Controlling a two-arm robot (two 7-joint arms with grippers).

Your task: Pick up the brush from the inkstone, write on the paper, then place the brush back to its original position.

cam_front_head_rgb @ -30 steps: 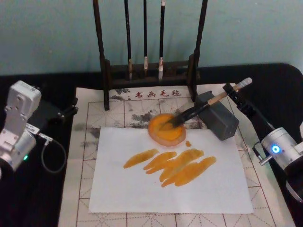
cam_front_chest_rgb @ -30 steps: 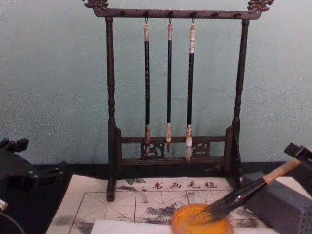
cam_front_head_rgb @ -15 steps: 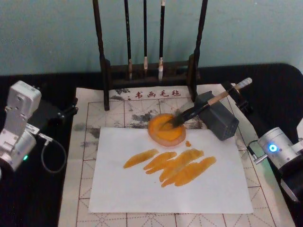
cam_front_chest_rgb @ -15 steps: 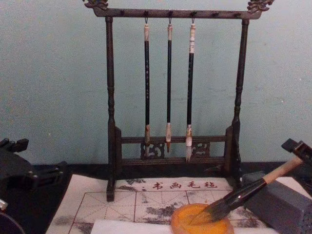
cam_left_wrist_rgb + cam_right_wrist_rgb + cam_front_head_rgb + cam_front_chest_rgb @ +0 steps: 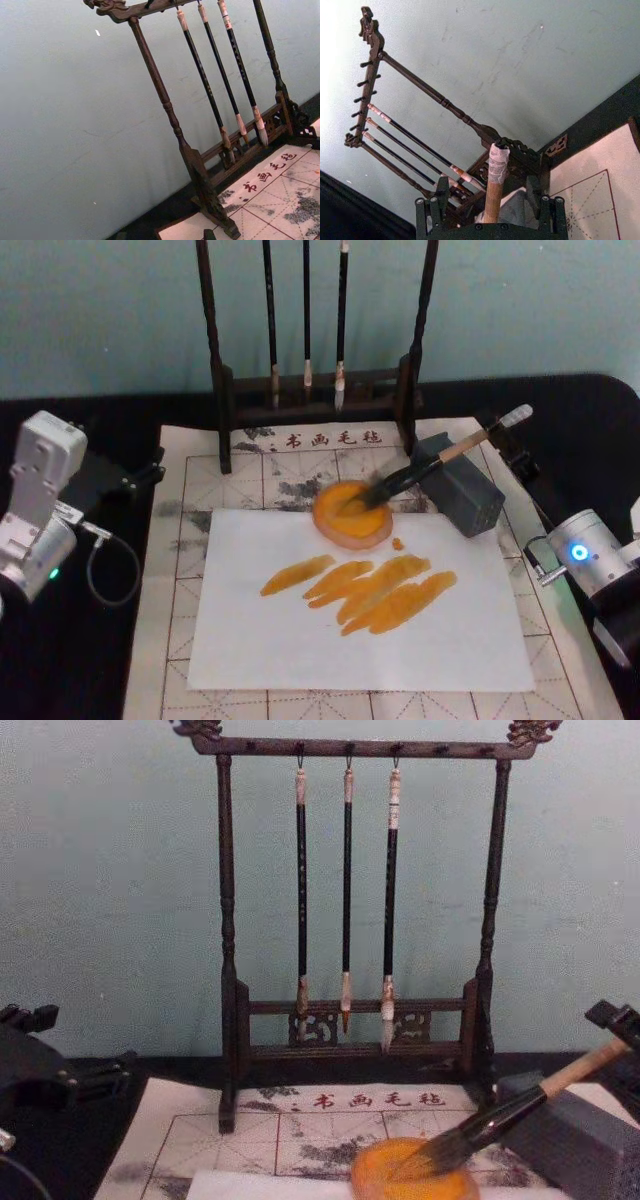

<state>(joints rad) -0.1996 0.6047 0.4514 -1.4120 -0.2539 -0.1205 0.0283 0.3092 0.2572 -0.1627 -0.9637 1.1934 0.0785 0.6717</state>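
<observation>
One brush (image 5: 415, 472) leaned on the block (image 5: 468, 498), tuft in the dish (image 5: 350, 518) — right end effector (image 5: 490, 201) spread wide about its tip, empty. Three thin brushes (image 5: 307, 320) hung behind one paper (image 5: 300, 640). Left end effector (image 5: 140, 478) parked left, grip unclear.

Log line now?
brush: rests on dish and block | paper: orange strokes | right gripper: open at brush end | left gripper: parked

In the head view the brush rack (image 5: 213, 340) was cut off at 12 o'clock, the mat (image 5: 160, 640) at 6. In the chest view the orange dish (image 5: 400, 1175) and the paper (image 5: 260, 1188) were cropped at 6, the grey block (image 5: 580, 1140) at 4.
</observation>
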